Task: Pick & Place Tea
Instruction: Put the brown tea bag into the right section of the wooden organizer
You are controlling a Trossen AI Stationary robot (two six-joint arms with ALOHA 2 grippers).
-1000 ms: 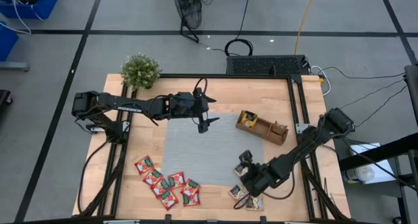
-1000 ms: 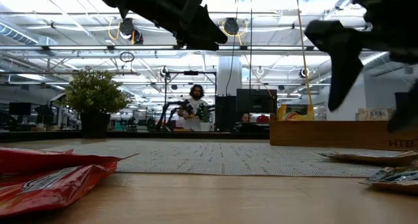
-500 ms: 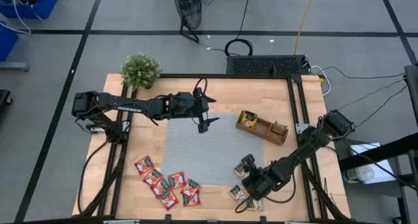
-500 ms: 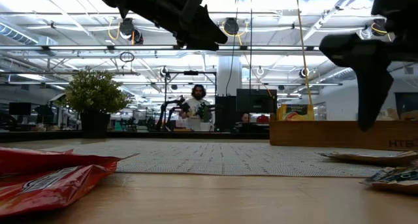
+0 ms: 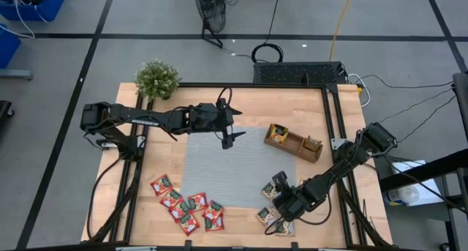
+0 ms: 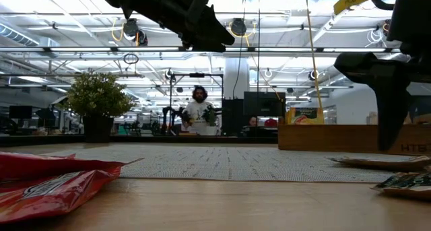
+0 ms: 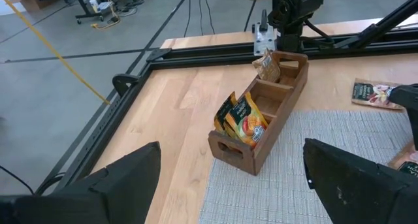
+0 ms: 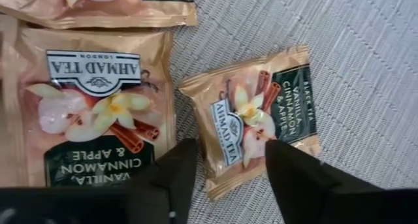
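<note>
Several red tea sachets (image 5: pixel 186 205) lie on the wood near the table's front edge, left of the grey mat (image 5: pixel 219 170). Pale sachets with dark green (image 5: pixel 269 217) lie at the mat's near right corner. My right gripper (image 5: pixel 281 200) points steeply down over them, open. In the right wrist view, its fingers (image 8: pixel 225 175) stand on either side of one small pale sachet (image 8: pixel 261 116) that lies flat on the mat, close above it. My left gripper (image 5: pixel 229 137) hangs open and empty over the mat's far edge.
A brown wooden compartment tray (image 5: pixel 294 143) with orange sachets (image 7: pixel 241 116) stands right of the mat's far corner. A potted plant (image 5: pixel 157 79) is at the far left corner. More pale sachets (image 8: pixel 98 113) lie beside the one under my right gripper.
My right gripper has sunk toward the pale sachets at the mat's near right corner and tipped a little. The sachets lie as before.
</note>
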